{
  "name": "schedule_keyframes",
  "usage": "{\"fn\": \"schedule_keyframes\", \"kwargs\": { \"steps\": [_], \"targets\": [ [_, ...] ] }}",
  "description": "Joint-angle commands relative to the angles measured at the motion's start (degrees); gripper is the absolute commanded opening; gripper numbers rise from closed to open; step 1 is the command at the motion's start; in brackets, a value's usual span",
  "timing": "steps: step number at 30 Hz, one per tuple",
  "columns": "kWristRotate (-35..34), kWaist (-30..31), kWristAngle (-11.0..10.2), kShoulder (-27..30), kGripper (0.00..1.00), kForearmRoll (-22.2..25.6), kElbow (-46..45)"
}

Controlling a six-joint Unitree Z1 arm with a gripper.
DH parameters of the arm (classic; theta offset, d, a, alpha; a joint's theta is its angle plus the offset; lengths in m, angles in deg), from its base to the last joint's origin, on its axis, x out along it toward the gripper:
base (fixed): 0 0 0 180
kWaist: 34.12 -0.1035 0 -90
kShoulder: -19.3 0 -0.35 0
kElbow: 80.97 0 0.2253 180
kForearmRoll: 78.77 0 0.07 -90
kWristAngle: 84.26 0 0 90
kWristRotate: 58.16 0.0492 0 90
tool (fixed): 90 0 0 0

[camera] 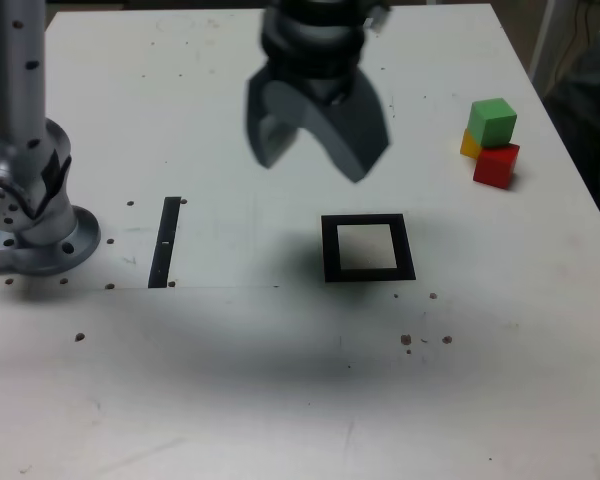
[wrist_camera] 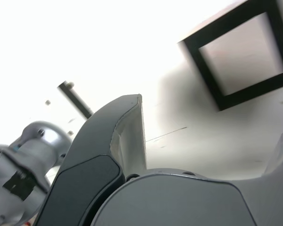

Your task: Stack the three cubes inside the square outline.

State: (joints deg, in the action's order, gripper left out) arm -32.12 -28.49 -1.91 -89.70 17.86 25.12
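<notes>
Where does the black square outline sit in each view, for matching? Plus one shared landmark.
Exterior view: square outline just right of centre, below the raised pincer.
Wrist view: near the picture's corner, partly cut off by the frame edge.
Shared landmark: black strip.

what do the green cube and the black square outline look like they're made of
The green cube looks like painted wood or matte plastic: solid colour, crisp edges, no strong glare. Which one, I can't tell. The square outline looks like flat black tape or printed paper, judging by its even, dull black and lack of visible thickness.
</notes>
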Motion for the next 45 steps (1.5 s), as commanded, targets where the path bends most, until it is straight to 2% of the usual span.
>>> {"fn": "schedule_keyframes", "kwargs": {
  "steps": [1, 9, 15, 20, 25, 30, 38, 45],
  "targets": [
    [1.38, -0.2, -0.24, -2.37, 0.99, 0.73, 10.64],
    [7.1, -1.83, -2.8, -11.99, 0.99, 2.06, 22.06],
    [11.77, -2.27, -4.54, -20.76, 0.96, 7.29, 36.14],
    [15.75, -2.28, -4.61, -25.94, 0.96, 9.13, 46.78],
    [19.23, -2.29, -3.82, -29.61, 0.96, 9.88, 55.91],
    [22.35, -2.42, -3.95, -31.75, 0.96, 9.95, 60.39],
    [27.19, -3.21, -7.3, -34.61, 0.96, 8.75, 64.82],
    [28.79, -5.55, -8.45, -36.38, 0.96, 7.95, 65.48]
  ]
}}
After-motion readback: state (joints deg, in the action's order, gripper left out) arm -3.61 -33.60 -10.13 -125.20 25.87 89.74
